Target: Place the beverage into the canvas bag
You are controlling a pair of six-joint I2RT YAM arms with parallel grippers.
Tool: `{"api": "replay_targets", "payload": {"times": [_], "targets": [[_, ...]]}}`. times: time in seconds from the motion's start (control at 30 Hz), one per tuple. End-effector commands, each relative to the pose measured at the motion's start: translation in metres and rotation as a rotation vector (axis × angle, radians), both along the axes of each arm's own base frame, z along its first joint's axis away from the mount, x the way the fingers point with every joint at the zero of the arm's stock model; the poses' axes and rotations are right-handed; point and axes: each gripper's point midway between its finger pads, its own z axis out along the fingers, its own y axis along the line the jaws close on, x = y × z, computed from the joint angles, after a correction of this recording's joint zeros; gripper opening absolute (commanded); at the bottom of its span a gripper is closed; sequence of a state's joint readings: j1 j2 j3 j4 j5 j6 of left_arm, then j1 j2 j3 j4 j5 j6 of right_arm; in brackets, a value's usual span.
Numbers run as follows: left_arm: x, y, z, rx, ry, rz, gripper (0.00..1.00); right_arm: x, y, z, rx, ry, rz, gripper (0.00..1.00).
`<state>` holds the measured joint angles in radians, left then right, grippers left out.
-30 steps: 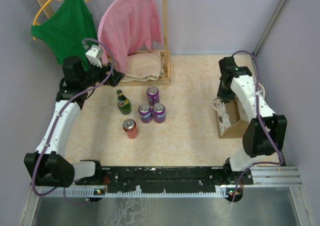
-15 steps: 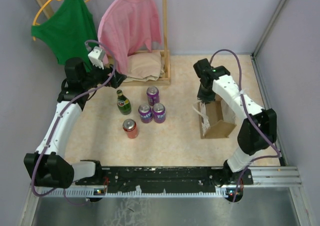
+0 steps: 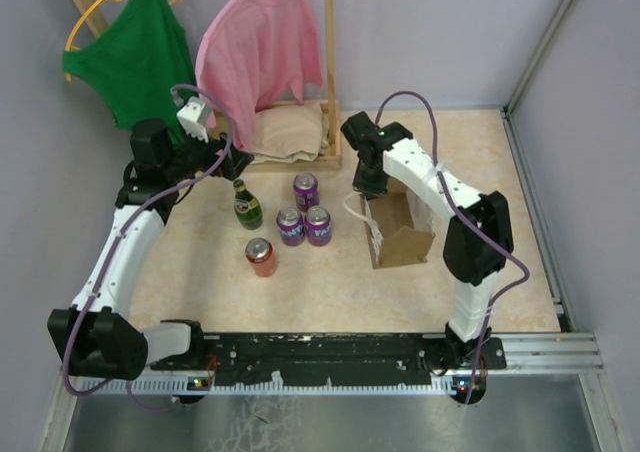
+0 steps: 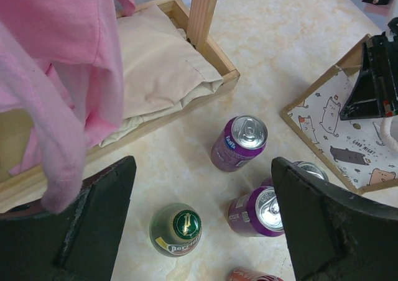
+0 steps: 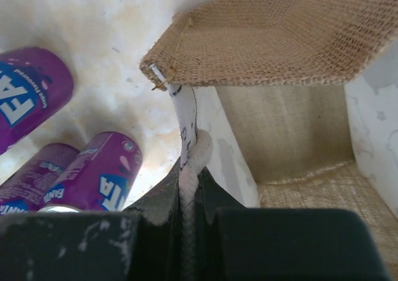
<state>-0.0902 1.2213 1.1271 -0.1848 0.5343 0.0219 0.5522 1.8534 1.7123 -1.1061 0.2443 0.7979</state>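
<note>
Positioning of the bag is the step in hand, as I read it, with the pick to come after.

Starting at the left, my left gripper (image 3: 222,155) hangs with its jaws spread wide and nothing between them, above the near edge of the wooden rack (image 3: 332,122). In its wrist view the green bottle (image 4: 176,228) sits almost directly below the gap. The red can (image 3: 261,257) stands nearer the bases, and the three purple cans (image 3: 305,215) cluster just to the right. Any of these could be the beverage (the task names none), and all stand on the table, outside the bag.

Right of the cans, near but apart from them, the canvas bag (image 3: 400,234) stands upright with its mouth open. My right gripper (image 3: 372,185) is clenched on it at the far-left corner of the rim, pinching the rope handle (image 5: 194,153) between its fingers.

To do this well I would pull low and level so the bag does not tip or fold. I would stop short of the purple cans, since a nudge could topple them, and set the mouth facing up before I let go.
</note>
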Motion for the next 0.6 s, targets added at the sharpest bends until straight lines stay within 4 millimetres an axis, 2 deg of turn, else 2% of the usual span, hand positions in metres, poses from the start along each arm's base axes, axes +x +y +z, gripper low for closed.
{"api": "replay_targets", "payload": {"times": [0.0,0.13,0.33,0.57], "targets": [[-0.006,-0.004,0.010,-0.011,-0.039,-0.010,0.96,0.001,0.032,0.014,0.086,-0.025,-0.007,0.00],[-0.009,-0.007,0.007,-0.018,-0.032,-0.021,0.95,-0.008,0.052,0.018,0.132,-0.050,-0.030,0.00],[-0.010,-0.010,0.005,-0.028,-0.026,-0.033,0.96,-0.016,0.072,0.023,0.170,-0.063,-0.052,0.00],[-0.014,-0.010,0.003,-0.026,-0.027,-0.035,0.96,-0.015,0.072,0.016,0.165,-0.056,-0.085,0.00]]}}
